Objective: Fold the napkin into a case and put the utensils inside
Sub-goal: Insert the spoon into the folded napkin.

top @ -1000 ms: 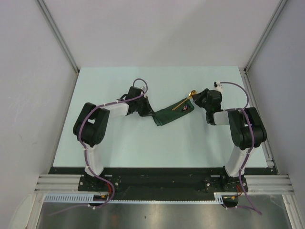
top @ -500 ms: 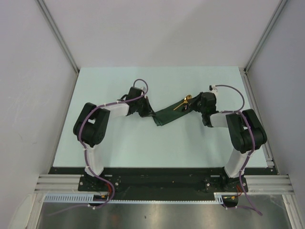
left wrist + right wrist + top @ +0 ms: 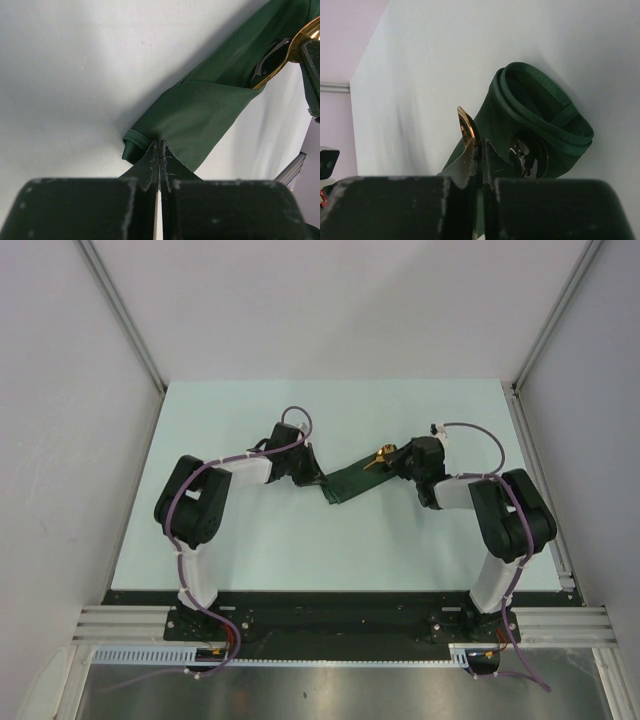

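The case (image 3: 352,483) was held at its left end on the surface (image 3: 300,550).
It was laid diagonally: its lower left corner was clamped in the closed left pincer (image 3: 160,150), while at its open upper right end the gold spoon (image 3: 466,127) was pinched in the closed right pincer (image 3: 480,147). The black spoon (image 3: 530,152) was shown inside the mouth only by the wrist views; from above it could not be made out. Since a second earlier, the right pincer had been brought closer to the case, and less of the gold spoon was left outside.
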